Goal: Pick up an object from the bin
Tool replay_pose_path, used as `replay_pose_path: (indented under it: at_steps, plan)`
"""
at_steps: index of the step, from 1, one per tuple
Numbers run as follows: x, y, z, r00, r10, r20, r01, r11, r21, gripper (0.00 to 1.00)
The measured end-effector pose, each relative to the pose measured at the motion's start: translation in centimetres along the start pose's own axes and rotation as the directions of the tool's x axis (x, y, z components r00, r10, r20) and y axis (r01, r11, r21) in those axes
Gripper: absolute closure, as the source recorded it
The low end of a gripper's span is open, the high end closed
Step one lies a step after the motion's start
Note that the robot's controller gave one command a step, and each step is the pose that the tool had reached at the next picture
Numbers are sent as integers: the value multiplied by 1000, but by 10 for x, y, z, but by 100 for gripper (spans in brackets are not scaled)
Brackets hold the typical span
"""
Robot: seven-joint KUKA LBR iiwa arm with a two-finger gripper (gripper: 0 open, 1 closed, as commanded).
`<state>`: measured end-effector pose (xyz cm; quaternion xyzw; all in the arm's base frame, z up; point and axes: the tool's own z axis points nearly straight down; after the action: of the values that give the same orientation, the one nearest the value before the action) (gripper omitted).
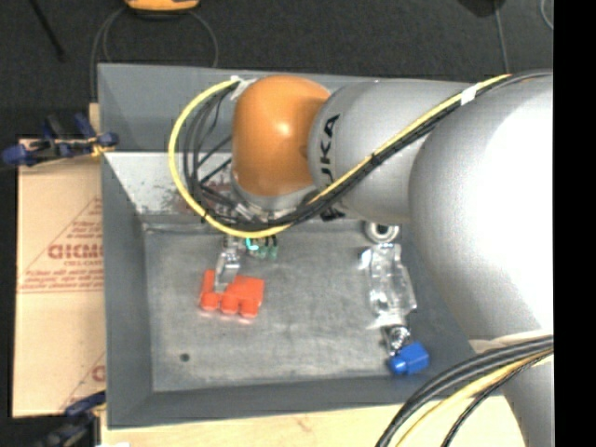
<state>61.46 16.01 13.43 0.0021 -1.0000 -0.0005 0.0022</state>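
Arm (419,156) down in the grey bin (126,296), gripper (227,273) at the orange block (235,296).
I see the block left of centre, gripper touching its top edge; released or clenched, can't tell. Clear plastic piece (391,287) and small blue piece (408,358) far right.

Orange-red block cluster (233,295), solid blue piece (408,358), clear glossy plastic item (392,285), dull grey bin (307,343) floor with one dark speck, my wrist cover (275,138) orange, my arm (466,175) silver, cable (173,149) yellow.
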Motion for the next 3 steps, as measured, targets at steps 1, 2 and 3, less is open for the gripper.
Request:
replay_pose_path:
  at_steps: [1, 2, 3]
  plan:
    - [25, -31, 50, 985, 170, 13, -170, 985, -5, 0]
    - [-3, -46, 32, 982, 188, 12, -188, 982, -3, 0]
    - [2, -64, 34, 922, 387, 5, -387, 922, -2, 0]
